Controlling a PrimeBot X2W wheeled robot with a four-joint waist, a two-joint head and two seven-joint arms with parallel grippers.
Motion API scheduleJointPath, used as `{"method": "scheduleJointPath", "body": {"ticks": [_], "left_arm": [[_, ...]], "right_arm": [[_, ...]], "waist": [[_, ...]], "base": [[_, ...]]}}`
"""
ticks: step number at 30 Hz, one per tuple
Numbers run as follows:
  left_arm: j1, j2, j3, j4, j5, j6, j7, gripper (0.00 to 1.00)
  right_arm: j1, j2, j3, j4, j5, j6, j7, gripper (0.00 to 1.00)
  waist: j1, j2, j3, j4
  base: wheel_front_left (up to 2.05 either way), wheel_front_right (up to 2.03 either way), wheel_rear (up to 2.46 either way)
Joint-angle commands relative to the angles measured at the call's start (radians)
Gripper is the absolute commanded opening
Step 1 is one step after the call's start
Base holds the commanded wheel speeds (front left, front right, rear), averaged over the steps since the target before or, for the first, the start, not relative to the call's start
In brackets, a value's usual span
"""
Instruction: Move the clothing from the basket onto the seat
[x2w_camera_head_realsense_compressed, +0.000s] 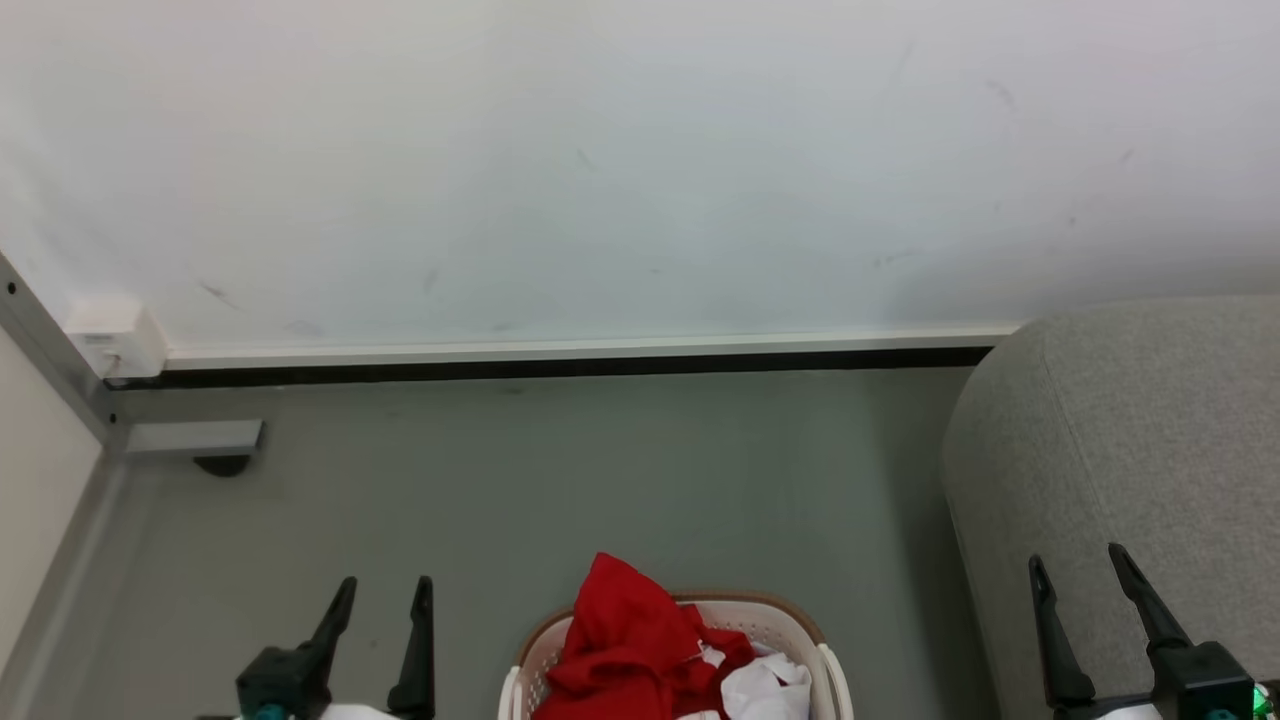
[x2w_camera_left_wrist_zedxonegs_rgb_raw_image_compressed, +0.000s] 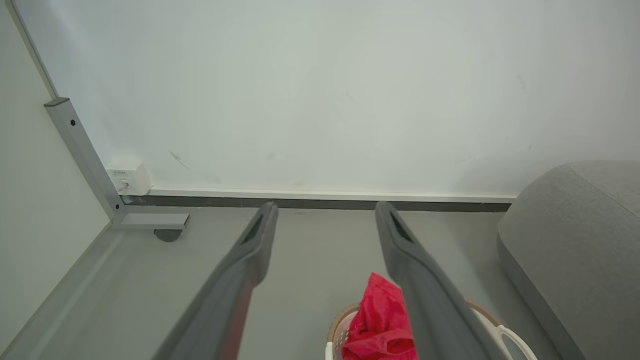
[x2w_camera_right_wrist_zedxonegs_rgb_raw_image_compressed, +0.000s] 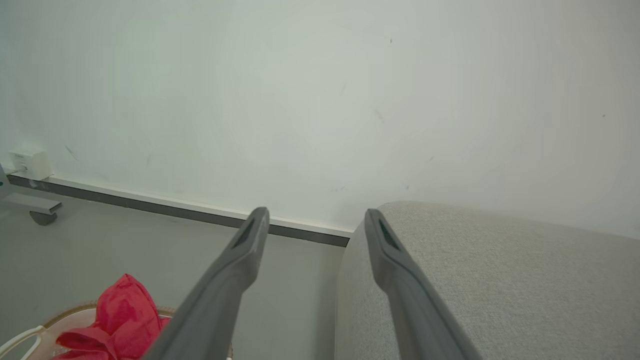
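In the small oval white plastic basket (x2w_camera_head_realsense_compressed: 532, 672) with a tan-brown rim we see the bright red fabric clothing (x2w_camera_head_realsense_compressed: 625, 640) heaped above the rim, with a white piece to its right. The basket stands on the grey floor (x2w_camera_head_realsense_compressed: 600, 480), near the large light-grey upholstered seat (x2w_camera_head_realsense_compressed: 1130, 430), not touching it. The head view's bottom edge cuts the basket off. Our left gripper (x2w_camera_head_realsense_compressed: 387, 582) and right gripper (x2w_camera_head_realsense_compressed: 1075, 555) have their fingers spread, grasping nothing.

The left gripper (x2w_camera_left_wrist_zedxonegs_rgb_raw_image_compressed: 326, 206) holds its 2 fingers (x2w_camera_left_wrist_zedxonegs_rgb_raw_image_compressed: 250, 255) spread above the floor (x2w_camera_left_wrist_zedxonegs_rgb_raw_image_compressed: 310, 280), red clothing (x2w_camera_left_wrist_zedxonegs_rgb_raw_image_compressed: 377, 320) heaped in the basket (x2w_camera_left_wrist_zedxonegs_rgb_raw_image_compressed: 507, 335) near the grey seat (x2w_camera_left_wrist_zedxonegs_rgb_raw_image_compressed: 575, 240).
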Motion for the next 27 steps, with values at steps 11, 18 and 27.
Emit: {"method": "scheduleJointPath", "body": {"ticks": [11, 18, 27], "left_arm": [[-0.168, 0.024, -0.079, 0.055, 0.034, -0.066, -0.001, 1.00], [-0.338, 0.071, -0.211, 0.218, 0.085, -0.090, 0.048, 1.00], [-0.508, 0.148, -0.378, 0.425, 0.156, -0.093, 0.276, 1.00]], "right_arm": [[-0.108, -0.002, 0.011, -0.054, 0.058, -0.002, -0.006, 1.00], [-0.189, -0.001, 0.038, -0.081, 0.098, -0.002, -0.005, 1.00], [-0.265, -0.001, 0.083, -0.094, 0.171, -0.002, -0.005, 1.00]], "waist": [[0.0000, 0.0000, 0.194, -0.086], [0.0000, 0.0000, 0.337, -0.157], [0.0000, 0.0000, 0.480, -0.238]], "base": [[0.00, 0.00, 0.00], [0.00, 0.00, 0.00], [0.00, 0.00, 0.00]]}}
